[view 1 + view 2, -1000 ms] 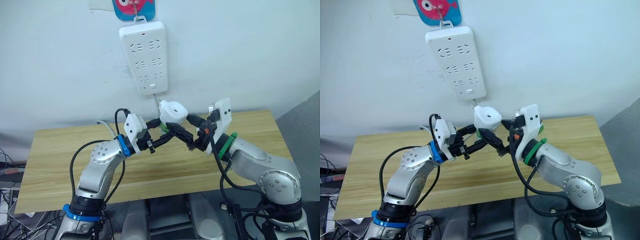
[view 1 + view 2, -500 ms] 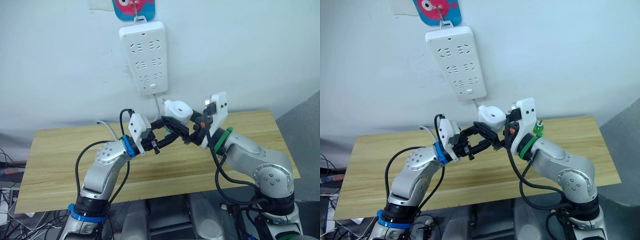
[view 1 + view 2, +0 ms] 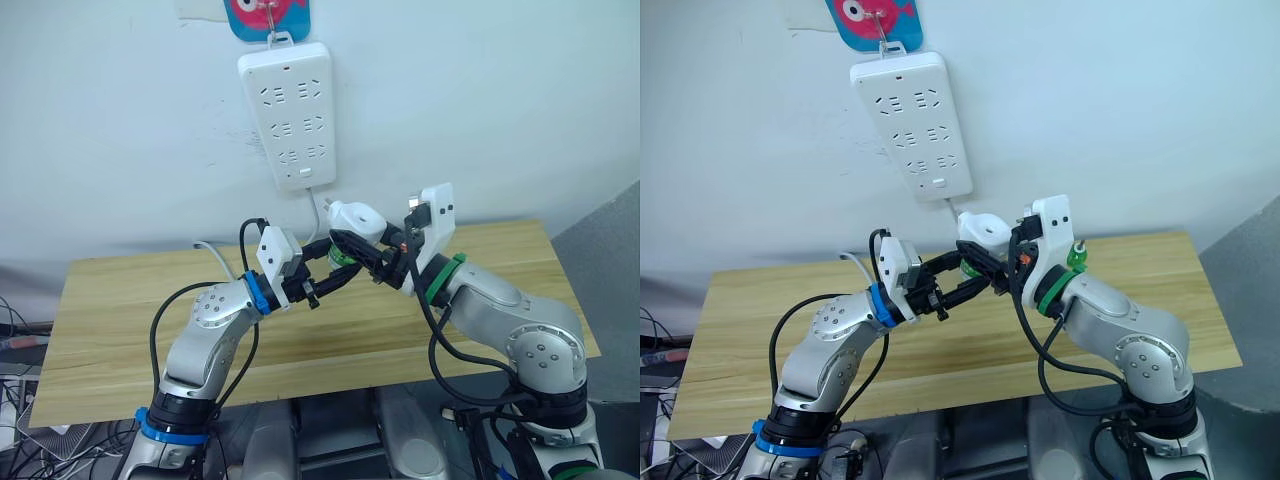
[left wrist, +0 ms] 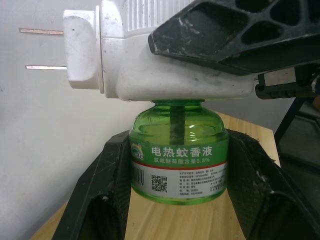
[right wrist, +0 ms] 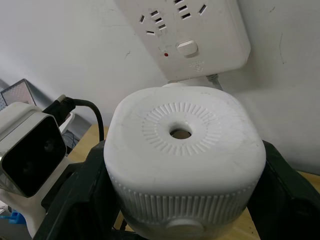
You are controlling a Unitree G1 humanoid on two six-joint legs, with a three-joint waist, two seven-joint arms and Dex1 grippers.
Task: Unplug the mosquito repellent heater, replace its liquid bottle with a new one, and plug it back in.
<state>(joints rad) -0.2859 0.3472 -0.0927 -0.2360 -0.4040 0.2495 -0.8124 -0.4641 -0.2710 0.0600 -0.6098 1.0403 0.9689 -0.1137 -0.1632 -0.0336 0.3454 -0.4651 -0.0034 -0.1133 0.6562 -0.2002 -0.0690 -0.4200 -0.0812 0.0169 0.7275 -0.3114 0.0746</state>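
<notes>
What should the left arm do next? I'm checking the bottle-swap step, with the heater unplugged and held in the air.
Probably open and let go of the liquid bottle. The right gripper clamps the mosquito repellent heater, prongs bare, while the left gripper has a finger on either side of the bottle, whose neck is still seated in the heater's underside.

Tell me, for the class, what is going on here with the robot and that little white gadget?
The robot holds the small white rounded-cube plastic heater in mid-air, unplugged, below the long white wall power strip. The right gripper clamps the heater, whose two metal prongs are bare. The left gripper has its black fingers against both sides of the translucent green bottle, whose neck sits in the heater's underside. A second green bottle stands on the wooden table.
</notes>
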